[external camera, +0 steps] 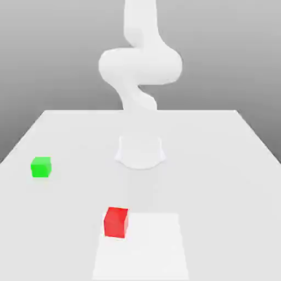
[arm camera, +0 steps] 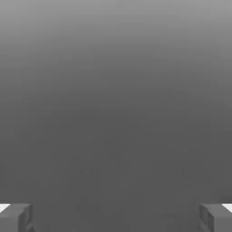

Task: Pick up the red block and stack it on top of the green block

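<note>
The fingers (arm camera: 116,219) stand wide open, a broad gap between their two tips, and they hold nothing. In the hand view, smooth grey backdrop (arm camera: 116,113) fills the space between and beyond them, darker close to the tips and paler farther off.

The red block (external camera: 116,223), a small plain cube, rests flat on the white bench (external camera: 219,181), out of the fingers' grip and not touching them. It sits over the far corner, on the exterior view's left, of a brighter white patch (external camera: 145,252) on the bench top.

The green block (external camera: 41,167), another small plain cube, also lies flat on the bench, outside the gap between the fingers. It is toward the exterior view's left edge and farther from that camera than the red block; the two blocks are well apart. Which of them is nearer the fingers cannot be told.

The white arm (external camera: 140,66) that carries the fingers rises from its base (external camera: 140,151) on the bench, bends around a thick rounded joint, and runs up past the top of the exterior view. Behind it is a plain grey background (external camera: 219,55).
</note>
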